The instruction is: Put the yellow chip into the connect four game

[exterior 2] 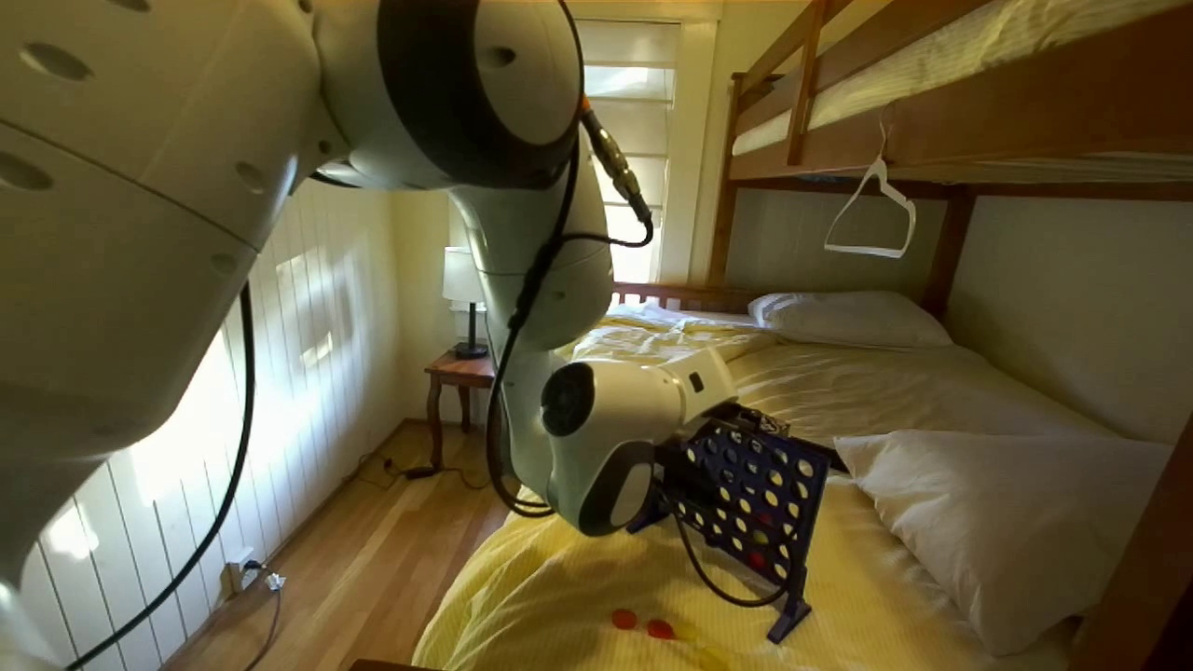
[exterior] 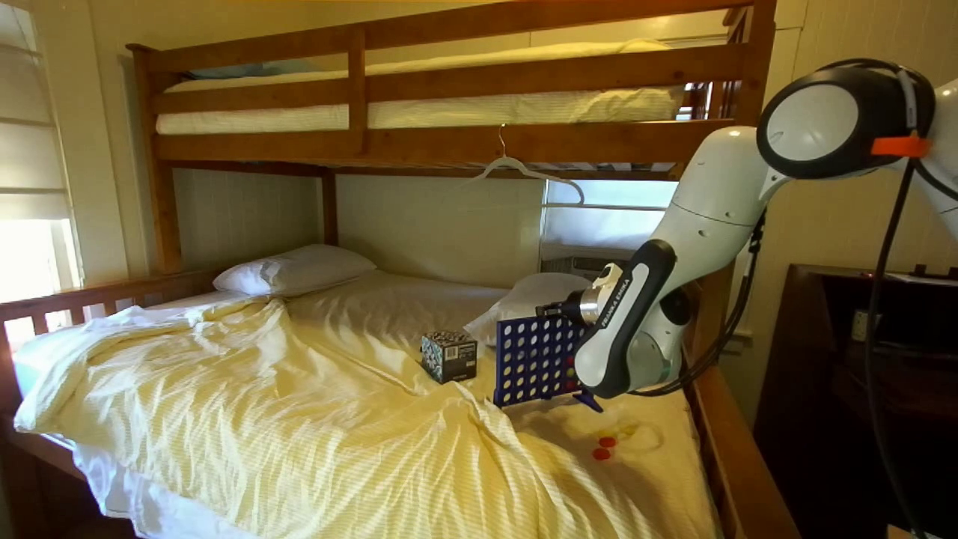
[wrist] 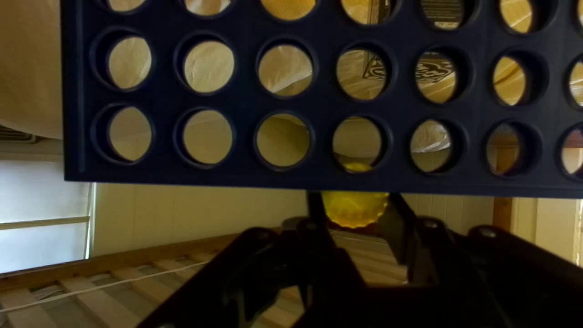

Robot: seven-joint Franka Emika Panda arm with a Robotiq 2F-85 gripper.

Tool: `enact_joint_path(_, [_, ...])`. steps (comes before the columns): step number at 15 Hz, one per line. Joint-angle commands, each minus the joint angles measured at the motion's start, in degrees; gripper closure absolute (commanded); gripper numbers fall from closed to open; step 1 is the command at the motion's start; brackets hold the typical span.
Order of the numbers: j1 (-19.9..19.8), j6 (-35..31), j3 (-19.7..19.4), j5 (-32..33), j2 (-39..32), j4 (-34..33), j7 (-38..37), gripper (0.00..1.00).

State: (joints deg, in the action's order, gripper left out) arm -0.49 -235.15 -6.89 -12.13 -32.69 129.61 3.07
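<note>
The connect four game, an upright dark blue grid board, stands on the bed in both exterior views (exterior: 536, 361) (exterior 2: 766, 508). A few chips show in its lower holes. In the wrist view, which is upside down, the board (wrist: 246, 104) fills the upper part. My gripper (wrist: 356, 199) is shut on a yellow chip (wrist: 355, 210) at the board's top edge. Part of the chip shows through a top-row hole; I cannot tell whether it sits in the slot or behind the board. In an exterior view the gripper (exterior: 552, 308) is just above the board; the chip is hidden there.
Red chips (exterior: 601, 454) and pale yellow chips (exterior: 626, 431) lie on the bed before the board. A dark patterned cube (exterior: 449, 357) stands beside it. A pillow (exterior 2: 997, 522) lies close by. A hanger (exterior: 509, 163) hangs from the upper bunk rail (exterior: 449, 142).
</note>
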Motion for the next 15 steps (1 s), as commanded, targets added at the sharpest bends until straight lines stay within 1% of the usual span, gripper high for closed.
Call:
enact_joint_path(1, [-0.5,-1.4,0.3,0.5,-1.0,-0.9,0.5,0.90])
enact_joint_path(2, [-0.4,-1.4,0.3,0.4,-1.0,-0.9,0.5,0.40])
enact_joint_path(3, [-0.5,-1.3,0.3,0.4,-1.0,-1.0,0.5,0.39])
enact_joint_path(6, [-0.5,-1.3,0.4,0.5,-0.9,-0.9,0.5,0.19])
enact_joint_path(7, [-0.5,-1.3,0.4,0.5,-0.9,-0.9,0.4,0.11])
enact_joint_path(8, [-0.5,-1.3,0.4,0.6,-0.9,-0.9,0.4,0.05])
enact_joint_path(9, [-0.5,-1.4,0.4,0.7,-0.8,-0.9,0.3,0.01])
enact_joint_path(15, [-0.9,-3.4,0.8,1.5,0.1,0.0,-0.7,0.00])
